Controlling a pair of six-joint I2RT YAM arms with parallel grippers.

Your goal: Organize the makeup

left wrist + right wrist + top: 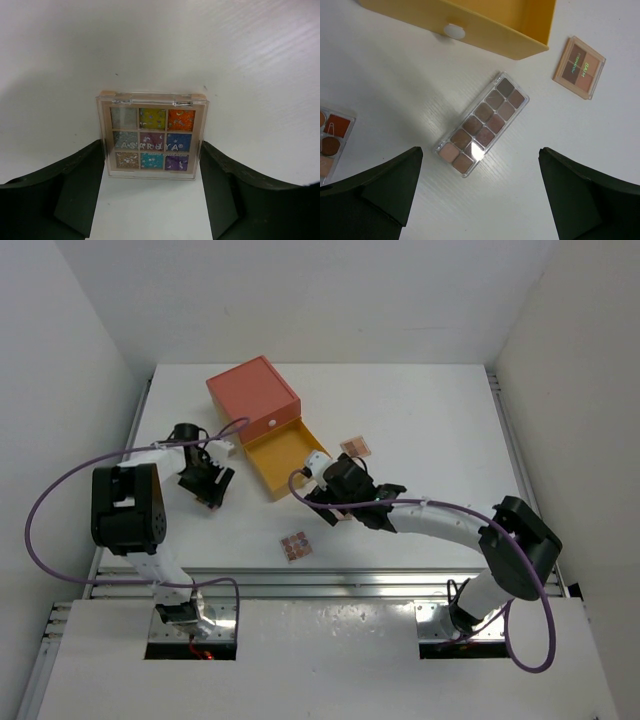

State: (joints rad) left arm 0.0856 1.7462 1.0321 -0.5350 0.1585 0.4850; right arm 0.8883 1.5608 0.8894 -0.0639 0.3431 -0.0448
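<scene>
Jaws of left gripper clasp glitter palette by its edges; right gripper gapes above long palette.

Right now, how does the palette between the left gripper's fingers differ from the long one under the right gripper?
The square palette has nine bright glittery pans; the long palette has two rows of muted brown-pink pans. Fingers of the left gripper closely flank the square palette; those of the right gripper stand far clear of the long palette. Both lie flat on the white table under clear lids.
</scene>
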